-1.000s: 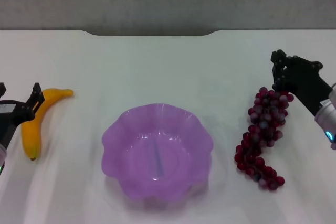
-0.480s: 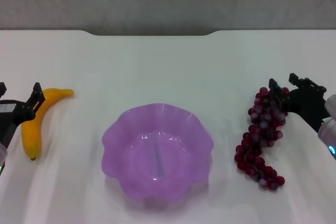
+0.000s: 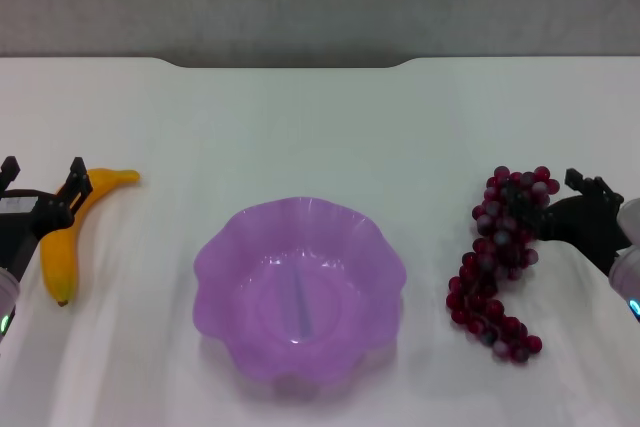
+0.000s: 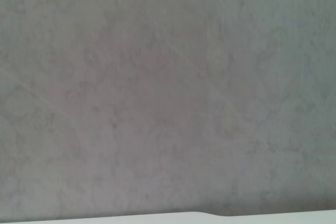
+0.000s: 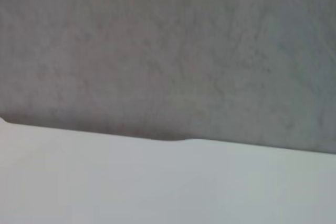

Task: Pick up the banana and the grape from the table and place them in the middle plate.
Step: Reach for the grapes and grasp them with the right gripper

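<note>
The yellow banana (image 3: 60,237) lies at the table's left side. My left gripper (image 3: 43,182) is open over the banana's far end, and its right finger (image 3: 78,175) overlaps the fruit. The dark red grape bunch (image 3: 500,257) lies at the right. My right gripper (image 3: 553,205) is well above the bunch's upper end and open. One finger (image 3: 588,185) shows on the outer side, and the other is dark against the grapes. The purple scalloped middle plate (image 3: 215,257) stands empty between them. Neither wrist view shows the fruit or fingers.
The white table (image 3: 300,127) has a notched far edge with a grey wall behind it. The wrist views show only that wall and a strip of the tabletop (image 5: 157,187).
My right gripper has come down and towards the near right, from above the grape bunch to lower over its upper end. My left gripper has shifted slightly at the banana. The fruit has not moved.
</note>
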